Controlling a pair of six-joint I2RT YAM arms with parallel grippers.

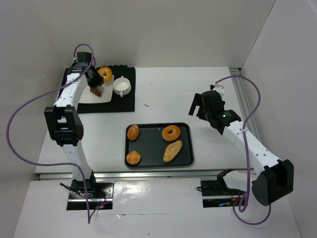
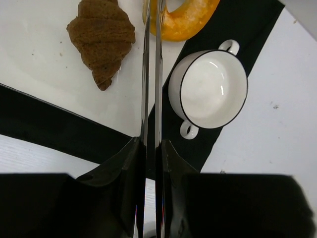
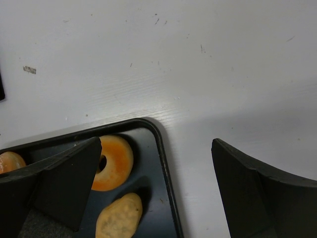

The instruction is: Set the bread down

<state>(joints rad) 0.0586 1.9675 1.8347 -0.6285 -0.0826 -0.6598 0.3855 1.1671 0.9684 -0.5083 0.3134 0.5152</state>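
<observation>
An orange donut (image 1: 104,74) sits at the far edge of a white plate (image 1: 83,95) on a black mat (image 1: 124,101). A brown croissant (image 1: 96,91) lies on the plate beside it. My left gripper (image 1: 96,82) is over the plate. In the left wrist view its thin blades stand almost together at my left gripper (image 2: 152,6), pinching the left rim of the donut (image 2: 190,22), with the croissant (image 2: 101,37) to their left. My right gripper (image 1: 200,106) is open and empty; the right wrist view shows my right gripper (image 3: 156,144) over the tray corner.
A white two-handled cup (image 1: 121,86) stands on the mat, right of the plate, also in the left wrist view (image 2: 213,89). A black tray (image 1: 187,130) holds a donut (image 1: 171,133), a long bread (image 1: 172,150) and two round buns (image 1: 132,132).
</observation>
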